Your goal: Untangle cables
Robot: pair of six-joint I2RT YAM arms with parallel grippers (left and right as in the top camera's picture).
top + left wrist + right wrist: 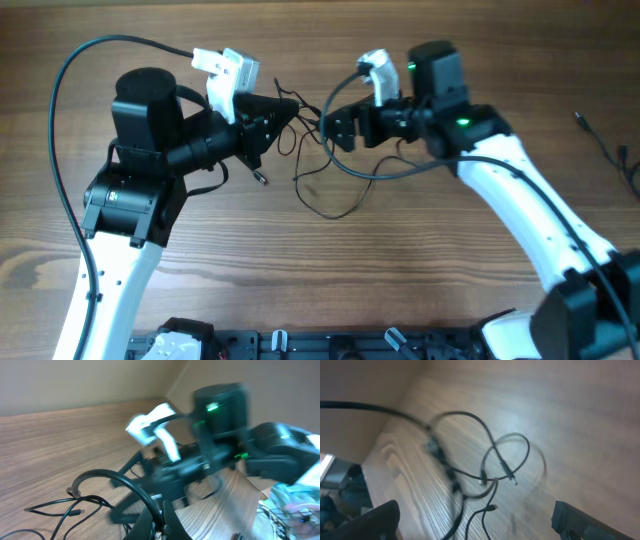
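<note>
The cables (pixel 318 170) are thin black wires that hang as a loose tangle from my left gripper. My left gripper (pixel 292 108) is shut on one strand at the tangle's upper left. In the left wrist view its fingers (pixel 161 527) pinch a black wire, with more cables (pixel 65 505) trailing to the left. My right gripper (pixel 336 126) stands open, just right of the tangle. In the right wrist view the right gripper (pixel 480 525) has its jaws wide apart, and looped cables (pixel 495 467) with small plug ends lie ahead of them, untouched.
Another thin black cable (pixel 603 142) lies apart at the table's far right edge. Thick black arm cables (pixel 75 90) arc over the left arm. A black rack (pixel 330 345) runs along the table's front edge. The right arm (pixel 225 435) fills much of the left wrist view.
</note>
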